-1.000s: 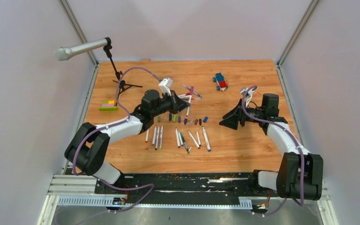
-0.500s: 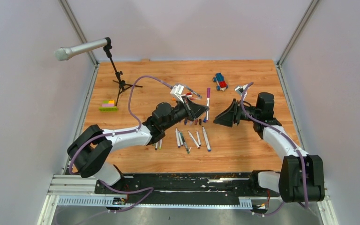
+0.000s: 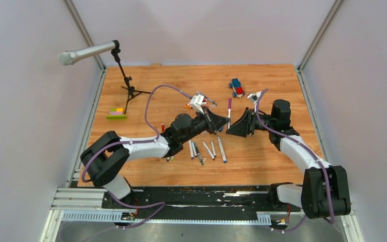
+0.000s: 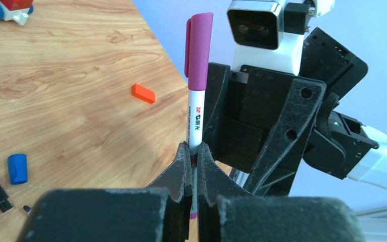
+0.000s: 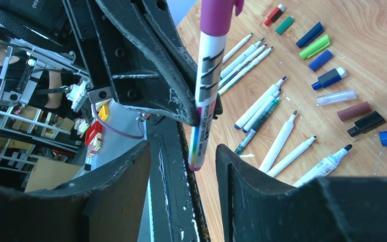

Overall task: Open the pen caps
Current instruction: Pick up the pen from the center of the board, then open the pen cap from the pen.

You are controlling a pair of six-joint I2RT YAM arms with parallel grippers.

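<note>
My left gripper (image 4: pixel 193 148) (image 3: pixel 224 122) is shut on the white barrel of a pen (image 4: pixel 195 118) (image 3: pixel 229 112), held upright above the table. Its purple pen cap (image 4: pixel 199 50) (image 3: pixel 229 102) (image 5: pixel 216 15) is on the top end. My right gripper (image 5: pixel 182 146) (image 3: pixel 232 129) faces the left one. It is open, its jaws on either side of the pen's lower purple end (image 5: pixel 196 162) without touching it. Several uncapped pens (image 5: pixel 259 106) (image 3: pixel 206 148) lie on the wood. Loose pen caps lie in a row (image 5: pixel 315 46) (image 4: pixel 17 168).
A blue-and-red toy car (image 3: pixel 237 87) stands at the back. An orange block (image 4: pixel 143 93) lies near the pens. A microphone on a stand (image 3: pixel 88 52) and a green-yellow brick bar (image 3: pixel 116 114) are at the left.
The left arm has carried the purple-capped pen to the right. The right gripper has moved left to meet it, and its jaws have narrowed around the pen's lower end.
</note>
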